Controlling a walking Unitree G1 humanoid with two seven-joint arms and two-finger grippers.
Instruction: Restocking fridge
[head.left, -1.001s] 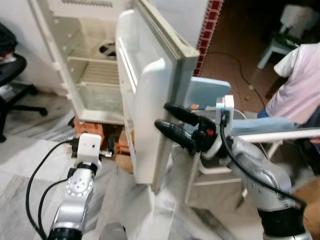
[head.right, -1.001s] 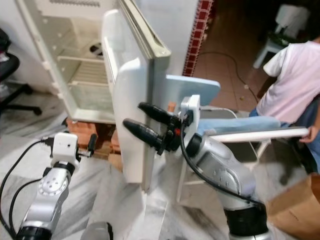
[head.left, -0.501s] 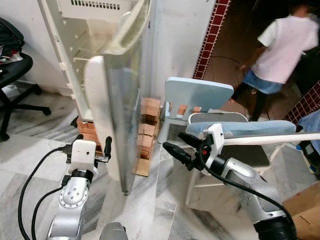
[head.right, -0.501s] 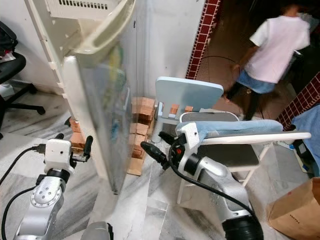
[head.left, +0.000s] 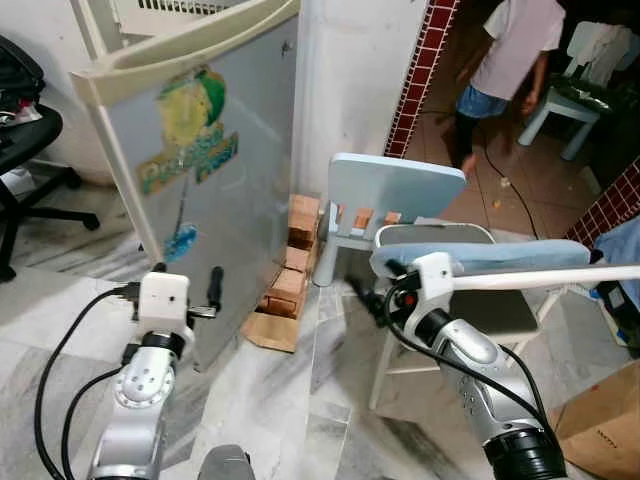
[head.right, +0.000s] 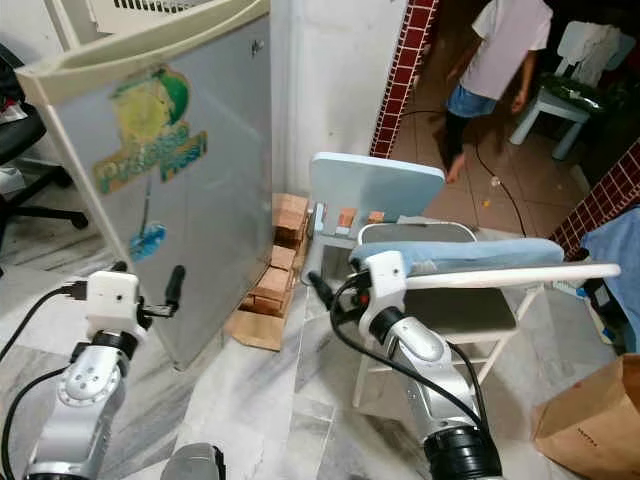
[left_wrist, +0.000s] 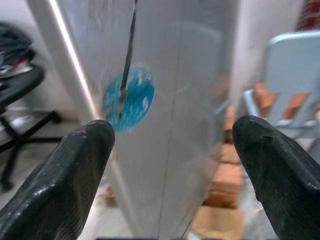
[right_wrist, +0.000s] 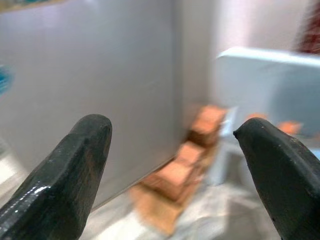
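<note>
Facing the fridge door (head.left: 200, 190); both grippers (left_wrist: 170, 165) (right_wrist: 170, 165) spread, seemingly empty.

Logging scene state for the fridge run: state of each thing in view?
White fridge door with fruit sticker: about half open, outer face showing.
Left gripper: open, empty, facing the door.
Right gripper: open, empty, apart from the door.
Light blue plastic chair: upright, unoccupied.
Orange bricks: stacked beside the fridge.
Person in white shirt: standing beyond.
</note>
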